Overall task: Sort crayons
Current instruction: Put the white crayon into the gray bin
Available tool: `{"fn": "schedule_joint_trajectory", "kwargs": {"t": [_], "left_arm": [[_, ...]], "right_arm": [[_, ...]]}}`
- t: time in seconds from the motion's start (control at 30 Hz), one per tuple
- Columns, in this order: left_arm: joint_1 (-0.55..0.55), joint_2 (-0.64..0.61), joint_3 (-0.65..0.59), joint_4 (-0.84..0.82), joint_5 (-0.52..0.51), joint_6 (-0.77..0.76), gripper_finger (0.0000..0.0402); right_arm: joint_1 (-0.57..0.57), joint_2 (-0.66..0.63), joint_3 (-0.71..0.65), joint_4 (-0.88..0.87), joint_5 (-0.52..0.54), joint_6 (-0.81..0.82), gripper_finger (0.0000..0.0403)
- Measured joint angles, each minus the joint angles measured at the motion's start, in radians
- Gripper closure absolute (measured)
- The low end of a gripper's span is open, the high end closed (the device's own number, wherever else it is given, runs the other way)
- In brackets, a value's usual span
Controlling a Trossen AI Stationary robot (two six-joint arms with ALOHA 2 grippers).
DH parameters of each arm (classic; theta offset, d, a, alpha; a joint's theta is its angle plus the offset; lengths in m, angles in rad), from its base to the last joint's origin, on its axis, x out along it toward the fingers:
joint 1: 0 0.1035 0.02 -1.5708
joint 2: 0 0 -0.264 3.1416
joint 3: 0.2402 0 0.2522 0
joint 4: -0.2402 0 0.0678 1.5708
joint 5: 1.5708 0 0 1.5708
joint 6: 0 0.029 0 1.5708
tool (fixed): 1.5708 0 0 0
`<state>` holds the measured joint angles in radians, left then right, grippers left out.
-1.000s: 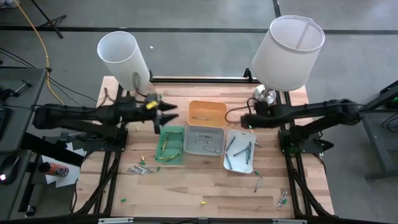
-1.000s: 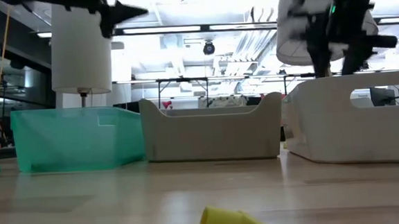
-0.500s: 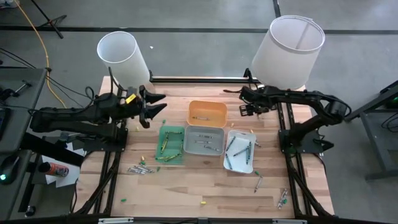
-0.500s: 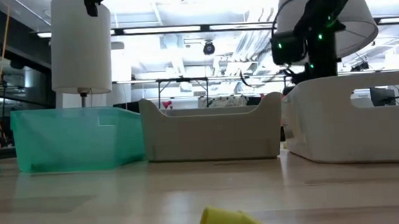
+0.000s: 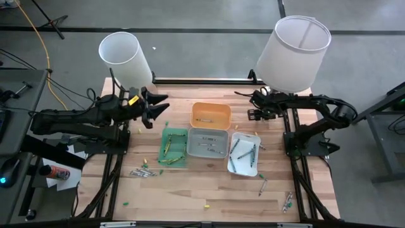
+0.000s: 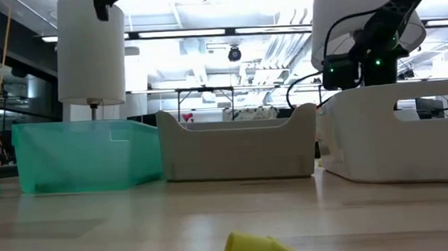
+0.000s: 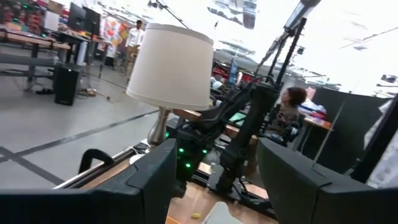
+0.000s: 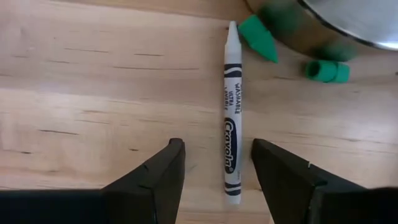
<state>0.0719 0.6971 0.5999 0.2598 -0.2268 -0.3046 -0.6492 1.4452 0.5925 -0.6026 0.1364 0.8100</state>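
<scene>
From above the table, the sorting is well under way: crayons already lie in the green tray (image 5: 173,147), the grey tray (image 5: 208,142) and the white tray (image 5: 243,154), one in the orange tray (image 5: 211,115), with strays scattered near the front edge. The left gripper (image 5: 156,109) waits off the green tray's far corner, fingers spread and empty. The right gripper (image 5: 254,105) sits at the back of the table by the lamp base.

At table height, a yellow cap lies in the foreground; the trays hide the rest.

Past the left fingers (image 7: 149,180) there is only a lamp (image 7: 172,67) and the other arm, nothing held.

Past the right fingers (image 8: 166,171), a grey-white crayon (image 8: 231,112) lies on the wood, lined up with the open gap; two green bits lie near its tip. I'd say this is the approach to a pick, though how high the fingers stand is hard to judge. Next it needs to close on the crayon.
</scene>
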Motion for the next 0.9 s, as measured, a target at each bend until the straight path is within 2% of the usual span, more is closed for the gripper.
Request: {"fn": "schedule_joint_trajectory", "kwargs": {"t": [0.07,0.13,0.27,0.3,0.47,0.6,0.7,0.77,0.9], "left_arm": [[0.000,0.000,0.000,0.000,-0.012,0.000,0.0192],[0.000,0.000,0.000,0.001,-0.019,0.000,0.0192],[0.000,0.000,0.000,0.017,-0.019,0.000,0.0192],[0.000,0.000,0.000,0.027,-0.019,0.001,0.0192],[0.000,0.000,0.000,0.038,-0.020,0.001,0.0192],[0.000,0.000,0.000,0.037,-0.020,0.001,0.0192],[0.000,0.003,0.000,0.038,-0.030,0.001,0.0192],[0.000,0.005,0.000,0.035,-0.048,0.002,0.0192],[0.000,0.016,0.000,0.036,-0.092,-0.003,0.0192]], "right_arm": [[0.003,0.000,-0.005,0.000,-0.003,-0.013,0.0226],[0.020,0.000,-0.006,-0.011,0.002,-0.038,0.0257],[0.086,-0.012,-0.009,-0.013,0.021,-0.102,0.0369],[0.109,-0.027,-0.011,-0.021,0.030,-0.113,0.0384],[0.248,-0.197,-0.020,-0.095,0.025,-0.096,0.0395],[0.402,-0.418,-0.016,-0.079,0.110,-0.038,0.0398],[0.526,-0.566,-0.016,0.042,0.182,-0.007,0.0399],[0.604,-0.621,-0.016,0.177,0.222,-0.036,0.0400],[0.726,-0.616,-0.015,0.492,0.240,-0.236,0.0401]]}}
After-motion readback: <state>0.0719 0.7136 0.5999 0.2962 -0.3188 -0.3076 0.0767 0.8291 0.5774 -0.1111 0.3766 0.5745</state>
